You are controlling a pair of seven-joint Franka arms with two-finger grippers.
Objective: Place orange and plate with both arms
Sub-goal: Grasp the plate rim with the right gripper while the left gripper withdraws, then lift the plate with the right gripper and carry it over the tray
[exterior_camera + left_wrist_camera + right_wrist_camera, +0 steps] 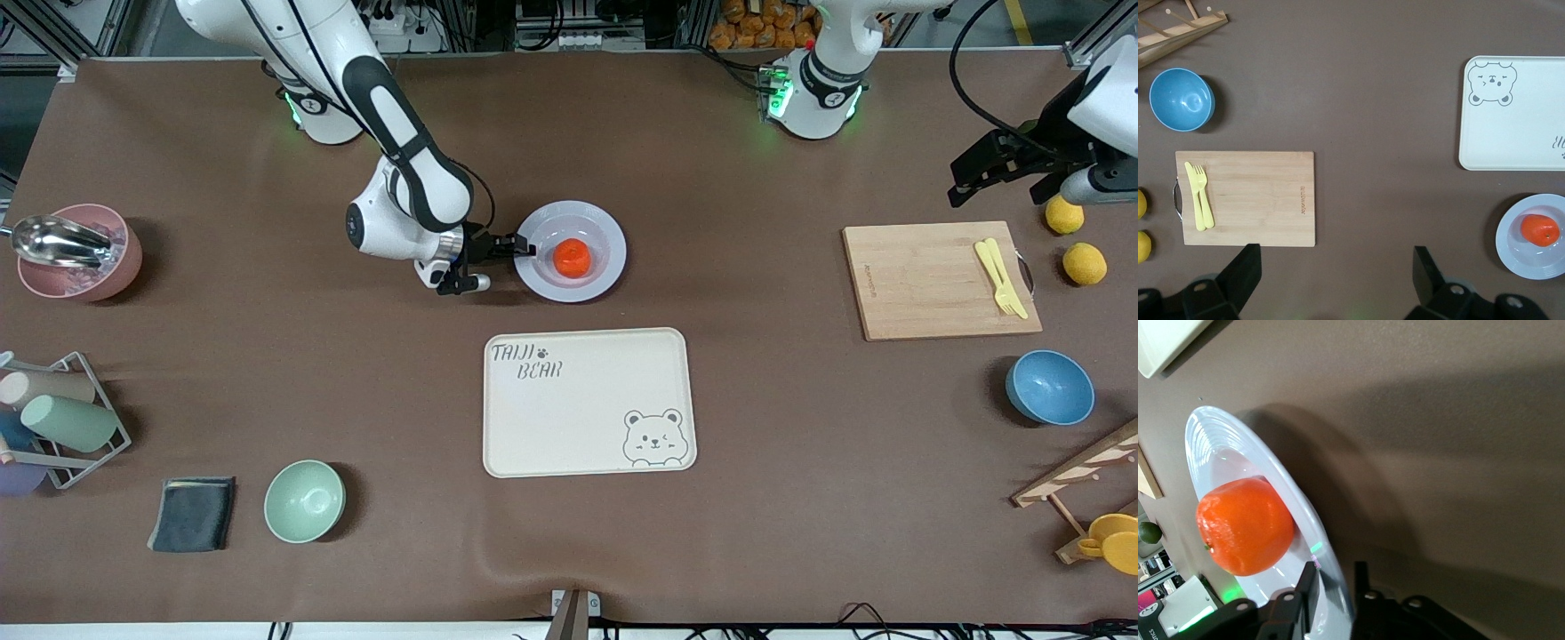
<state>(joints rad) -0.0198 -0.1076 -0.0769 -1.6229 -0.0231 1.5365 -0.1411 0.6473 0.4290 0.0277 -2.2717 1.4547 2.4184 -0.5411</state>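
Front view: right gripper [526,250] closing on plate [606,267] rim (orange [572,258] inside); left gripper [1335,267] wide, waiting.

Bear-printed tray [589,402] lies mid-tabletop; cutting board [940,280] carries yellow cutlery [999,276]; two lemons [1084,263] sit beside the board.

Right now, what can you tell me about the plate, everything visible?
The plate is round, shallow, pale lavender-white and glossy, with a wide rim. It lies flat on the brown table, farther from the front camera than the bear tray. The orange sits in its middle. The right pincer has its rim between its fingers, at the right arm's side.
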